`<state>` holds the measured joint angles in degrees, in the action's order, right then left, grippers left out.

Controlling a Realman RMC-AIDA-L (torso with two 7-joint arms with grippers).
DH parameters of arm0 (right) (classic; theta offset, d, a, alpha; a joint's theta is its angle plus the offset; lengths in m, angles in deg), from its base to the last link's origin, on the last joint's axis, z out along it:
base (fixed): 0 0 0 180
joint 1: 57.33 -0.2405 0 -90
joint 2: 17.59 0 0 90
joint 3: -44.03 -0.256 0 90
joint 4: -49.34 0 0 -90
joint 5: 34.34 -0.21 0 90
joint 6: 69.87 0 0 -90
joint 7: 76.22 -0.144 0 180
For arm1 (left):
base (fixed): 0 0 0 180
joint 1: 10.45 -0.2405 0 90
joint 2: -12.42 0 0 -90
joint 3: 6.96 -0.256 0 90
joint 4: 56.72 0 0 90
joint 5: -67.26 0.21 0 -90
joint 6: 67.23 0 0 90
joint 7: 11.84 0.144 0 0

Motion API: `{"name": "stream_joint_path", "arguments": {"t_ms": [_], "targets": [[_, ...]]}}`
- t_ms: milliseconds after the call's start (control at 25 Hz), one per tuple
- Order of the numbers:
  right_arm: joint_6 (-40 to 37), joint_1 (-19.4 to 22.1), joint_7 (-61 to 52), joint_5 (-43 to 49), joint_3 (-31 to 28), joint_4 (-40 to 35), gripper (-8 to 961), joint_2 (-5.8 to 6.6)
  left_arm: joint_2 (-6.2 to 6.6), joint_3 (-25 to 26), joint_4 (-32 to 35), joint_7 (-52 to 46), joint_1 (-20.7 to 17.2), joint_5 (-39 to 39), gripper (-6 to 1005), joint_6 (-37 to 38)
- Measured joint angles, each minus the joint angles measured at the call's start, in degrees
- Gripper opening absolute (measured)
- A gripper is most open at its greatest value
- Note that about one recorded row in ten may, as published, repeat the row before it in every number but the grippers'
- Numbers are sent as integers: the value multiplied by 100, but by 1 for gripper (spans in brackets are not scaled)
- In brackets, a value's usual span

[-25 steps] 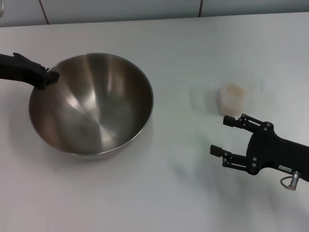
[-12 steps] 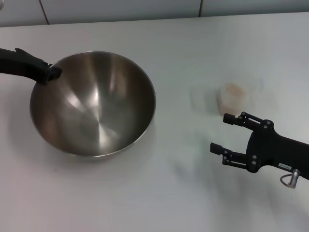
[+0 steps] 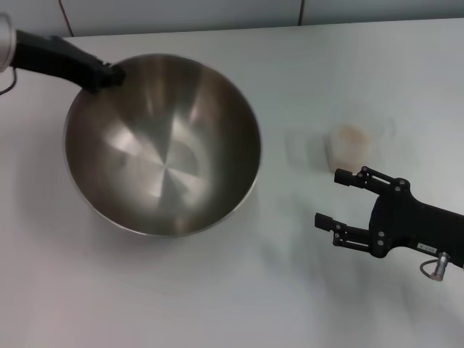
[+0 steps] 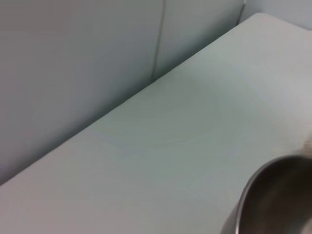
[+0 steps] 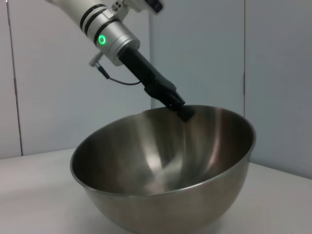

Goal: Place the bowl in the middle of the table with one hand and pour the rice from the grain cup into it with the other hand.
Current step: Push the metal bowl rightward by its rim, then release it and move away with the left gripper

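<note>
Gripping the rim of the bowl (image 3: 163, 152), the left gripper (image 3: 109, 75) holds it tilted; the right gripper (image 3: 339, 197), fingers spread, waits just before the grain cup (image 3: 349, 147).

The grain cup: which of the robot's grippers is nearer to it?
Right. The right gripper, open, sits just before the grain cup; the left gripper grips the bowl rim, far across the table.

The bowl (image 3: 163, 145) hangs over the left half of the table (image 3: 217, 304), tilted, with the left gripper (image 3: 109, 75) clamped on its far-left rim. The cup (image 3: 350, 147) stands well apart to the right. The right gripper (image 3: 330, 199) hovers just in front of it, jaws apart.
</note>
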<state>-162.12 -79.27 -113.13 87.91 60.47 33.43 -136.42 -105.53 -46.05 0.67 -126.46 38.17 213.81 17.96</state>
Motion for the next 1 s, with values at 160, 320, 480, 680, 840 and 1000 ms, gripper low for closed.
{"name": "stream_joint_path", "arguments": {"t_ms": [160, 320, 480, 680, 840, 1000], "targets": [[-14, 17, 0, 0, 0, 0, 824, 0, -40, -65, -119, -43, 224, -118, 42, -13], [-19, 33, 0, 0, 0, 0, 824, 0, -59, -269, -315, -70, 418, -376, 43, -155], [-33, 39, 0, 1, 0, 0, 824, 0, -69, -590, -696, -83, 591, -638, 43, -606], [-46, 45, 0, 1, 0, -8, 825, 0, -71, -949, -986, -85, 711, -797, 43, -956], [-42, 43, 0, 1, 0, -9, 825, 0, -71, -997, -1012, -85, 737, -802, 43, -969], [-34, 42, 0, 1, 0, -9, 825, 0, -65, -999, -1016, -86, 737, -805, 43, -971]]}}
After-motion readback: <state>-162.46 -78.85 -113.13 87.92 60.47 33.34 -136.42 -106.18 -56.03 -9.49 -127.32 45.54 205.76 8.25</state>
